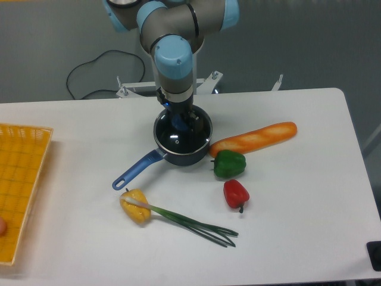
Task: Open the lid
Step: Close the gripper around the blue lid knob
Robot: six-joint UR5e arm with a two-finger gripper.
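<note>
Overhead, a white worktop (286,196) carries a yellow tray (21,179) at the left edge and a blue pan (178,156) mid-table, its lid (178,140) seated on top. Beside the pan lie a baguette (256,137), spring onion (190,221), and yellow (136,206), green (229,164) and red (236,193) peppers. Reaching straight down, the fingers (181,122) sit at the lid's blue knob; whether they grip it cannot be made out.

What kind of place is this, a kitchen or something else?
Probably a robotics lab, not a kitchen. A robot arm's gripper reaches down to the lid of a saucepan on a plain white table, among what look like toy vegetables, with a loose cable behind.
</note>
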